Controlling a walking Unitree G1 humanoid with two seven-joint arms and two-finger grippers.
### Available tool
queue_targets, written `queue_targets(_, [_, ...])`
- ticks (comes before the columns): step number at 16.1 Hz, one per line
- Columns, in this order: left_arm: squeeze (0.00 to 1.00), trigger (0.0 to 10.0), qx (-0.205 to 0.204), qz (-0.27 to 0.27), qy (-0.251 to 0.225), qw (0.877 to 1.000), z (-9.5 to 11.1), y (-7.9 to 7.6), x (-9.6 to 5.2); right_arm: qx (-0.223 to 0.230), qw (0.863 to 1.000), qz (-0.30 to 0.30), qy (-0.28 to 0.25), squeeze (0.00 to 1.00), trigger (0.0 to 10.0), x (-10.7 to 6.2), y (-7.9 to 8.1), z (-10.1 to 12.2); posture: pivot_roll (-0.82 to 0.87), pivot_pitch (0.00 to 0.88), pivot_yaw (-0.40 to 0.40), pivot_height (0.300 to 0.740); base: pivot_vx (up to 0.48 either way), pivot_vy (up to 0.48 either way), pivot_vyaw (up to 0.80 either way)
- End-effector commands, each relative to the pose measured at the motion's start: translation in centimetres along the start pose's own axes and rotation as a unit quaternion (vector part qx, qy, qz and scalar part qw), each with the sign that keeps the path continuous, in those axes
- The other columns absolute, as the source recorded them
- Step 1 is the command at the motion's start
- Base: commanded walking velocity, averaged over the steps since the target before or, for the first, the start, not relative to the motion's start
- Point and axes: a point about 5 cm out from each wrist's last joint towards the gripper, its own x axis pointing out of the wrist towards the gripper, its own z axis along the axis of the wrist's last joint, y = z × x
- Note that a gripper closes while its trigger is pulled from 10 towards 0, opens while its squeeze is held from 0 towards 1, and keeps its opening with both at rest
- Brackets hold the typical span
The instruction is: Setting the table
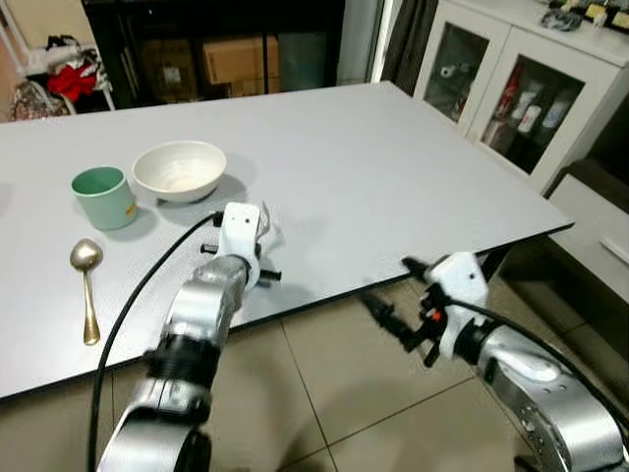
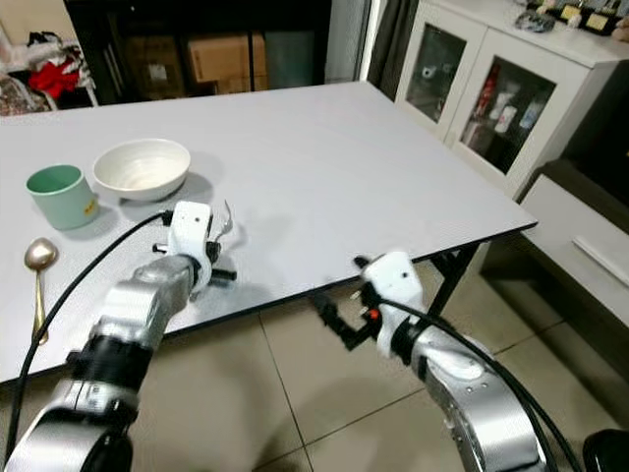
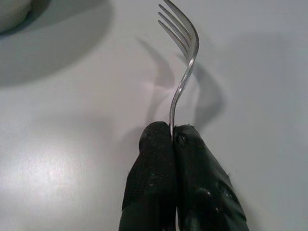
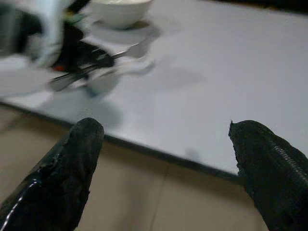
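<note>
fork (image 3: pixel 182 72) pinched by its handle between the two black fingers (image 3: pixel 153 178) of the left gripper (image 3: pixel 172 132), jaws clenched tight on it, prongs pointing away over the pale grey tabletop (image 1: pixel 393 167). from the head camera the left gripper sits above the tabletop near its front edge, just in front of and a little to the right of the white bowl (image 1: pixel 179 169). a green cup (image 1: pixel 103 197) stands just to the left of the bowl, close beside it but apart. nearer the front edge on the left lies a gold-coloured spoon (image 1: pixel 86 285), bowl end toward the cup, handle toward the edge. the right gripper (image 1: pixel 393 295) hangs off the tabletop, above and in front of its front edge over the tiled floor (image 1: pixel 344 383), jaws released, the two fingers wide apart. a white cabinet (image 1: pixel 511 88) with glass doors stands beyond the right end of the tabletop.
</note>
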Motion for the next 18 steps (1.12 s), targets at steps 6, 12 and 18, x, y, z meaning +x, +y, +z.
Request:
queue_targets(6, [0.1,10.0,-0.075,0.002,0.021,0.997,0.6,-0.4,0.8,0.0,0.999,0.049,0.018,0.0,10.0,-0.1,1.0,-0.2,-0.02,0.0,-0.02,0.74,0.0,0.0,0.0])
queue_targets(12, [0.85,10.0,-0.117,0.015,0.034,0.992,0.8,-0.1,1.3,-0.008,0.999,0.046,0.021,0.0,10.0,0.1,0.6,0.0,-0.01,0.0,-0.021,0.74,0.0,0.0,0.0])
queue_targets(18, [1.0,10.0,-0.137,0.001,0.023,0.99,2.2,-0.4,1.2,-0.012,0.999,0.038,0.016,0.0,10.0,0.3,0.2,0.2,-0.01,0.0,-0.013,0.74,0.0,0.0,0.0])
